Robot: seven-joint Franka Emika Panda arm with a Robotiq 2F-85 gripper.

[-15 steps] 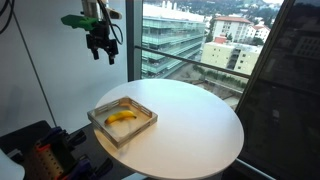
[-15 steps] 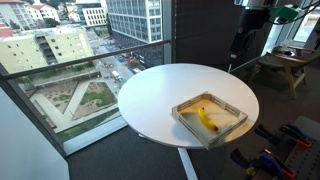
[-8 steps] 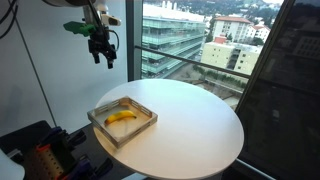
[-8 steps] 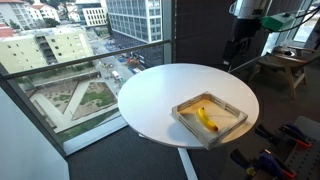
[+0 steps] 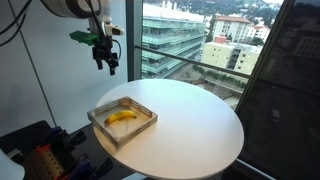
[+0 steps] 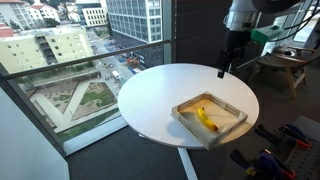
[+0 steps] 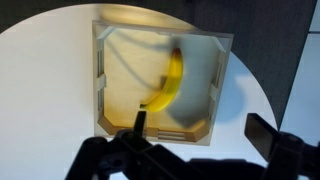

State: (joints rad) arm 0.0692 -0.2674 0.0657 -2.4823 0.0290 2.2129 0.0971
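My tool (image 5: 109,68) hangs released, jaws wide, above the edge of the bench (image 5: 200,130), holding nothing. The banana (image 7: 168,85) lies in the wooden tray (image 7: 160,28), curving from 1 o'clock down to 7 o'clock in the wrist view. I judge it light, soft, easily bruised and a little slick; I'd take it gently across its thick middle. Against a second ago, I have come lower and nearer the tray. Banana and tray haven't shifted, and the jaws are as wide as before.
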